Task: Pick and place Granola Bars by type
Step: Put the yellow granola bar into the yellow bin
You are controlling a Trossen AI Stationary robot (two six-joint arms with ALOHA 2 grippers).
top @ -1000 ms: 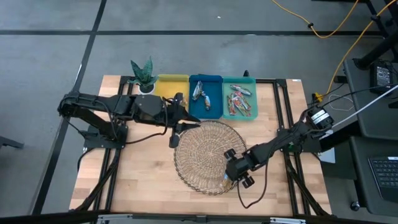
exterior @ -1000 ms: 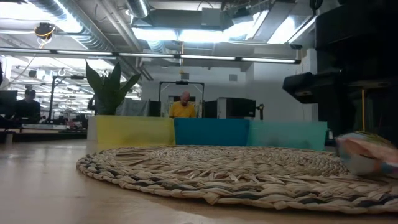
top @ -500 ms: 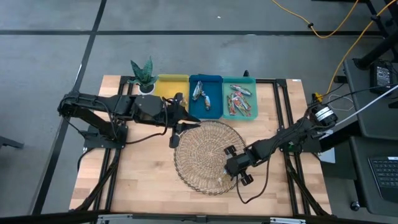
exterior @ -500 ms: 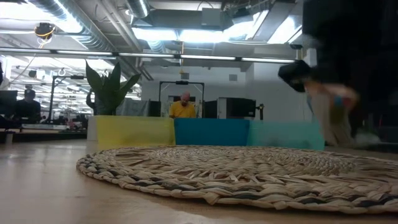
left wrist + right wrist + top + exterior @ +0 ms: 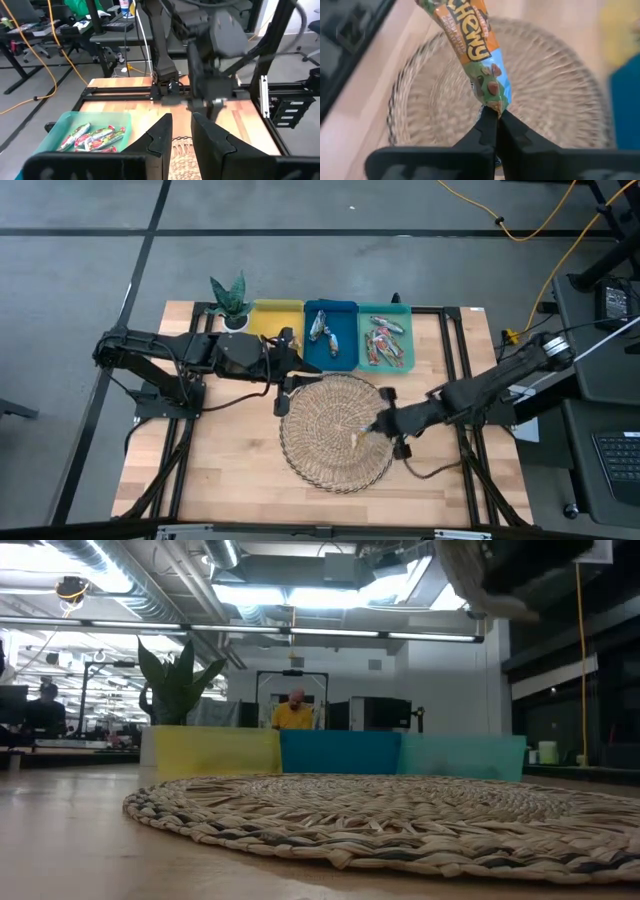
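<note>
My right gripper hangs over the right part of the round woven basket, shut on one granola bar in an orange, tan and blue-green wrapper. The same gripper shows high up in the low view. My left gripper waits above the basket's far left rim, its fingers a little apart with nothing between them. Other granola bars lie in the blue bin and the teal bin. Beside them stands the yellow bin. My right gripper pinches the bar's end seam between its two fingertips. The fingers come slanting down from the table's right side, in line with the bar. The bar reaches out past the fingertips, lifted clear of the basket.
A small green potted plant stands at the far left, next to the yellow bin. The three bins line the table's far edge. Bare wood lies left of the basket. A person sits in the room beyond the table.
My right gripper has risen from the basket's near right rim and gone toward the table's far edge, tipping as it went. The bar that lay on the basket there has come up with it and now hangs clear.
</note>
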